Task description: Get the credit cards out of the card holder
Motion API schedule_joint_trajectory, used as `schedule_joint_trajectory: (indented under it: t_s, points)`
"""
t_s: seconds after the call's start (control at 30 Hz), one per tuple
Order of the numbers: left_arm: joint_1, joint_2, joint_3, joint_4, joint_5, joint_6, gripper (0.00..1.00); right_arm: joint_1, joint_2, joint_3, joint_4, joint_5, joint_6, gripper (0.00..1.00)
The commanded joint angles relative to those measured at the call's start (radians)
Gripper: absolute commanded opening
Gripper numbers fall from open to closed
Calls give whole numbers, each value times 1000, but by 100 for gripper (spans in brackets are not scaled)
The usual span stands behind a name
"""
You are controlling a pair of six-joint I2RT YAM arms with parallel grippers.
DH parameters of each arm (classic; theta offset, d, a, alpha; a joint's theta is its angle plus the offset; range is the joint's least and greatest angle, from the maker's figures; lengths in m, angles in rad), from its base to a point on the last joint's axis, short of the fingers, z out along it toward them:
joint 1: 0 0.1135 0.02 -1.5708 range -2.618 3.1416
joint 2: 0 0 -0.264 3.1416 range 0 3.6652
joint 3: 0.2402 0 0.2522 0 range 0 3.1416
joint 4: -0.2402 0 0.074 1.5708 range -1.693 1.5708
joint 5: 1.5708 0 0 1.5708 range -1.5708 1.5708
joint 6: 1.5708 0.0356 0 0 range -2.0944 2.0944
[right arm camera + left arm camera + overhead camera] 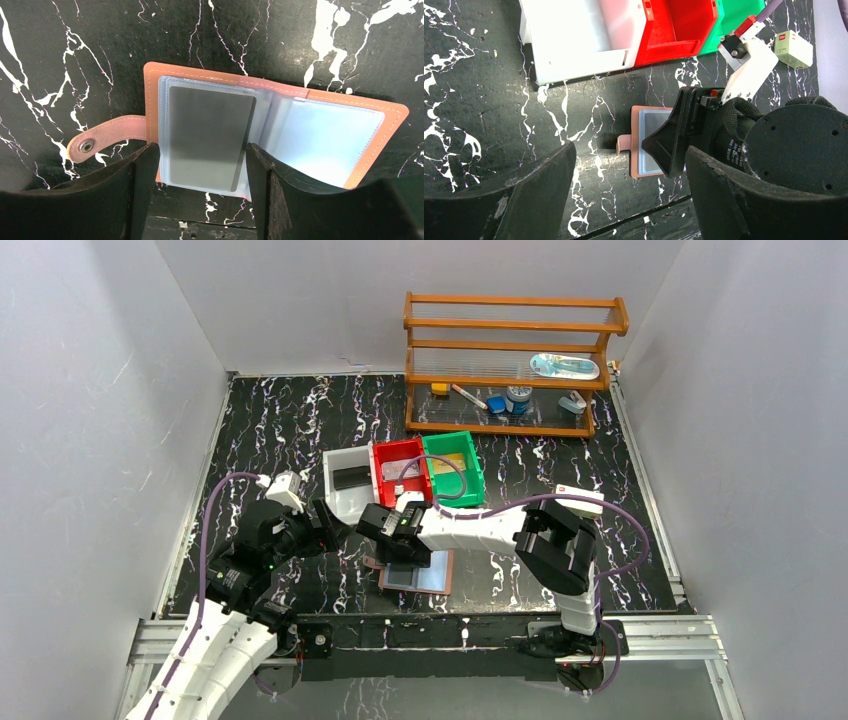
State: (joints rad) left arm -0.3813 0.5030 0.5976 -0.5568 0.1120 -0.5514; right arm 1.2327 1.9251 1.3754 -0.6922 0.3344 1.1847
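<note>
The card holder (380, 117) lies open on the black marble table near the front edge, strap tab (107, 135) to the left. A dark grey card (210, 132) sits in its left clear pocket; the right pocket (330, 142) looks pale blue, contents unclear. My right gripper (202, 155) is open just above it, with one finger on each side of the card's near end. In the top view the holder (435, 580) is partly under my right gripper (405, 552). My left gripper (629, 165) is open and empty, just left of the holder (644, 122).
White bin (340, 502), red bin (385, 455) and green bin (475, 475) stand behind the holder; the white one holds a dark flat piece (352, 478). A white box (580, 498) lies to the right. A wooden shelf (510, 425) stands at the back.
</note>
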Motion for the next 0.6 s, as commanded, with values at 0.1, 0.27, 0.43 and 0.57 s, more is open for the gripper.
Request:
schedule_joint_trajectory:
  t_s: [0.1, 0.27, 0.43, 0.57]
  points:
    - [4, 0, 29, -15, -6, -3, 79, 2, -10, 36, -53, 44, 9, 72]
    - [3, 3, 28, -14, -3, -2, 79, 2, -23, 10, -11, 28, 10, 72]
    - [4, 5, 29, -14, -2, -1, 79, 2, 5, -7, 21, -4, 1, 71]
    - [4, 5, 28, -14, -2, 0, 79, -4, 30, -33, 53, -32, -4, 70]
